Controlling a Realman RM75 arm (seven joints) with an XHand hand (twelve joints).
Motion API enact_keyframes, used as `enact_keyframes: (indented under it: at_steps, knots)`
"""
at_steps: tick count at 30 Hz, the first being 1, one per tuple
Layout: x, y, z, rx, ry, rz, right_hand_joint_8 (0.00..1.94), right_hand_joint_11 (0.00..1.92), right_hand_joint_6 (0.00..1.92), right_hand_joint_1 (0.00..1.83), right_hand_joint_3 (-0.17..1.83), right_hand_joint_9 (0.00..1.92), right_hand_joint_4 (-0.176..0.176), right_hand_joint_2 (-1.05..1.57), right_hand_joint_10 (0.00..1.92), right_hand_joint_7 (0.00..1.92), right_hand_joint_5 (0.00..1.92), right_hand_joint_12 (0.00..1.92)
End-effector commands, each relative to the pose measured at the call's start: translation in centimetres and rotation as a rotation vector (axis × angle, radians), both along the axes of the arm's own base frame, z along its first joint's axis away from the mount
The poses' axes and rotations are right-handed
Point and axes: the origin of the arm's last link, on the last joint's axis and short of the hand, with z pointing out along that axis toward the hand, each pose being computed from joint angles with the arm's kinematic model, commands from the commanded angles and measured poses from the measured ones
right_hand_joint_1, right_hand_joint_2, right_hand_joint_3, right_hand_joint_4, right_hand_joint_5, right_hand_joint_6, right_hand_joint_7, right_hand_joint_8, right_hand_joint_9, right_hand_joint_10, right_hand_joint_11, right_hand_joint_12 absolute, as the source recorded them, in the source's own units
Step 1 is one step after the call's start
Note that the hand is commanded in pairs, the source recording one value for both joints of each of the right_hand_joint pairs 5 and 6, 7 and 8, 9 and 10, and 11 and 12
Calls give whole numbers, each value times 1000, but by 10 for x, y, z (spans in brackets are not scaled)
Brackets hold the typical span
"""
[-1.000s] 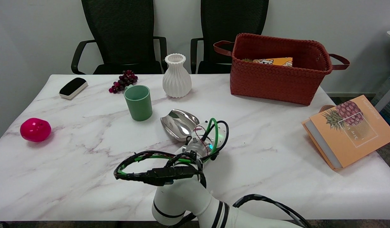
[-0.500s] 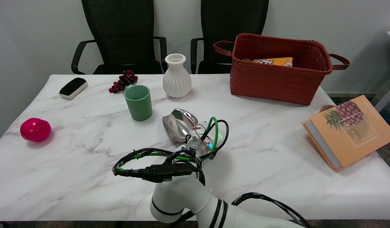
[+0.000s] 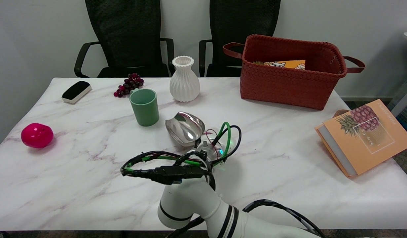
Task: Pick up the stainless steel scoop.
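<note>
My robot hand (image 3: 208, 145) sits under my own wrist and its cable loops, so the fingers are hidden from the head view; I cannot tell whether they close on anything or lie apart. The stainless steel scoop (image 3: 184, 128) lies directly in front of the wrist, near the middle of the desk (image 3: 91, 185), its bowl tipped up with the open mouth facing the far left. The handle end runs back beneath my wrist and does not show. I judge this tilt to come from a hold on the handle — a scoop lying free would more likely sit flat — but contact itself is not visible.

Surroundings, working outward:
- Green cup (image 3: 144, 107): just beside the scoop's bowl on the left, upright — the nearest obstacle if the bowl swings that way.
- White vase (image 3: 184, 79): behind the scoop, apart from it.
- Grapes (image 3: 129, 84) and a black-and-white eraser (image 3: 76, 91): far left edge.
- Pink ball (image 3: 37, 135): well apart, left side.
- Woven basket (image 3: 291, 71) and pineapple book (image 3: 365, 135): well apart on the right.

A straight upward lift appears unobstructed.
</note>
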Motion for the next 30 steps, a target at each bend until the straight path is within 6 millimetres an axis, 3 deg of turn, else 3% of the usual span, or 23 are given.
enact_keyframes:
  at_steps: [1,19,22,27,30]
  knots:
    - [-2,-3,6,-28,-49,-3,1920,1920,1920,1145,902,1775,0,-163,1775,1920,1920,1920]
    - [0,-12,15,-25,-55,60,1920,1913,1895,1190,889,1698,0,-137,1698,1920,1895,1913]
    - [-1,-12,17,-48,-78,82,1920,1909,1904,1138,936,1698,0,5,1698,1920,1904,1909]
    - [-1,-12,20,-48,-73,97,1920,1909,1920,1063,702,1710,0,546,1710,1920,1920,1909]
    - [0,-12,21,-55,-71,118,1920,1909,1920,1081,644,1712,0,711,1712,1920,1920,1909]
